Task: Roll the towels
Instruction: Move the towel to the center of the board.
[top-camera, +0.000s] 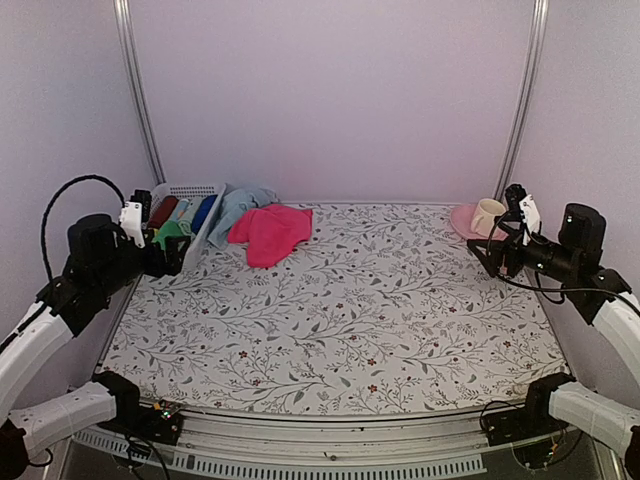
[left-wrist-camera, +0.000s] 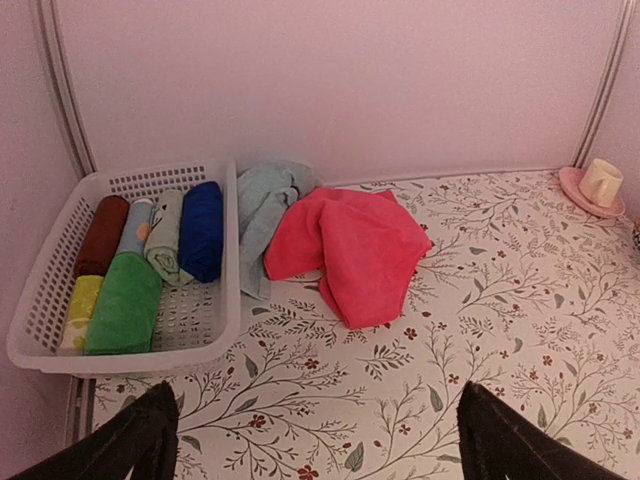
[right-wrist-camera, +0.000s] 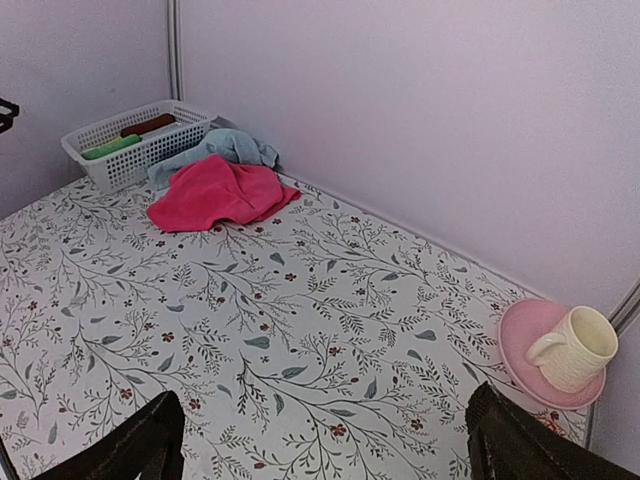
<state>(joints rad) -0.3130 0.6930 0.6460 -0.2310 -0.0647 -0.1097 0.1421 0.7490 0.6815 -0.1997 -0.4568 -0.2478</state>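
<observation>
A bright pink towel (top-camera: 270, 231) lies crumpled at the back left of the table, partly over a crumpled pale blue towel (top-camera: 240, 206) beside it. Both also show in the left wrist view, pink (left-wrist-camera: 350, 245) and pale blue (left-wrist-camera: 262, 200), and in the right wrist view, pink (right-wrist-camera: 215, 192) and pale blue (right-wrist-camera: 232, 145). My left gripper (top-camera: 175, 255) is open and empty, raised at the left edge near the basket, its fingers (left-wrist-camera: 135, 440) wide apart. My right gripper (top-camera: 498, 258) is open and empty at the right edge, its fingers (right-wrist-camera: 520, 445) wide apart.
A white slotted basket (top-camera: 205, 228) at the back left holds several rolled cloths: red, dark blue, green, yellow (left-wrist-camera: 125, 300). A pink saucer (top-camera: 465, 220) with a cream cup (top-camera: 488, 215) stands at the back right, close to my right gripper. Walls close the back and sides.
</observation>
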